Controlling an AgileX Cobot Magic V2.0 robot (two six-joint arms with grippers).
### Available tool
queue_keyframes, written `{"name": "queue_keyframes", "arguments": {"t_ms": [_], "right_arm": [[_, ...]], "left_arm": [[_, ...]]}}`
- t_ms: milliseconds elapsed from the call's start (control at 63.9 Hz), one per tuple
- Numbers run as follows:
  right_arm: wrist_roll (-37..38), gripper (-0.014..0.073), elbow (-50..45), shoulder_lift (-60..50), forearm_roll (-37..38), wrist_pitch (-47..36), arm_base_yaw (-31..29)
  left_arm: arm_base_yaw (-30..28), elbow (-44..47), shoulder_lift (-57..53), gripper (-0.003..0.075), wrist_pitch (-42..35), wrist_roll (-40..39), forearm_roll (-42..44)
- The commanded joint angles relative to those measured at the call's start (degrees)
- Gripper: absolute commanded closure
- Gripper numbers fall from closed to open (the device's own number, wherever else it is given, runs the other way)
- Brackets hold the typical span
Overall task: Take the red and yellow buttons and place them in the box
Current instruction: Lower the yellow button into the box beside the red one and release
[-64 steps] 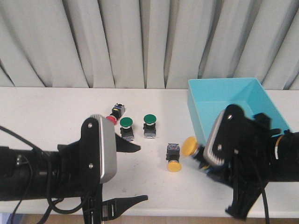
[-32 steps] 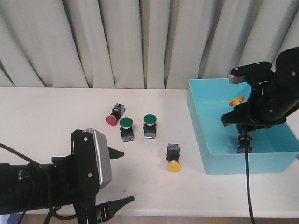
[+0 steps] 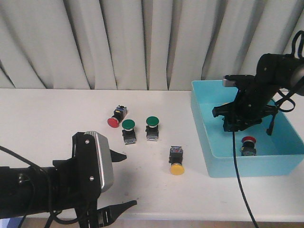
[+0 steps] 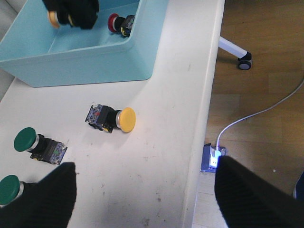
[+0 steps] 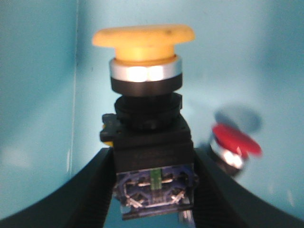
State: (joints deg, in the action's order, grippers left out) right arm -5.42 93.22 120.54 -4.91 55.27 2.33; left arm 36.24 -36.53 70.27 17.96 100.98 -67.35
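Note:
My right gripper (image 3: 236, 122) is inside the light-blue box (image 3: 208, 137), shut on a yellow button (image 5: 144, 40) by its black body, cap pointing away from the fingers. In the right wrist view the gripper (image 5: 153, 190) hangs above the box floor (image 5: 38, 95). A red button (image 3: 248, 144) lies in the box beside it (image 5: 236, 142). A second yellow button (image 3: 176, 162) lies on the table in front of the box's left wall. A red button (image 3: 116, 117) lies further left. My left gripper (image 3: 121, 183) is open and empty near the table's front edge (image 4: 147, 199).
Two green-capped buttons (image 3: 128, 130) (image 3: 152, 127) stand between the red and yellow ones on the white table (image 3: 47, 109). Curtains hang behind. The left wrist view shows the table's front edge (image 4: 202, 118), the floor, a cable and a caster.
My right arm has carried the yellow button from the table's front up over the box and down inside it. My left arm drew back a little, then stayed still.

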Motion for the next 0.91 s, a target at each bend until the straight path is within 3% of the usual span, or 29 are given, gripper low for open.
{"name": "queue_keyframes", "arguments": {"t_ms": [0,391,751,892], "right_arm": [[-1.04,0.0337,3.75,-0.21,-0.21,-1.66,-0.24],[-1.17,0.033,5.52,3.77,0.68,-0.95,-0.24],[-1.17,0.0177,5.52,3.77,2.47,-0.17,-0.24],[-1.17,0.0168,6.33,3.69,2.47,1.2,-0.24]], "left_arm": [[0.25,-1.24,-1.53,0.0134,-0.05,-0.56,-1.95],[0.25,-1.05,-1.53,0.0134,-0.05,-0.56,-1.95],[0.25,-1.05,-1.53,0.0134,-0.05,-0.56,-1.95],[0.25,-1.05,-1.53,0.0134,-0.05,-0.56,-1.95]]}}
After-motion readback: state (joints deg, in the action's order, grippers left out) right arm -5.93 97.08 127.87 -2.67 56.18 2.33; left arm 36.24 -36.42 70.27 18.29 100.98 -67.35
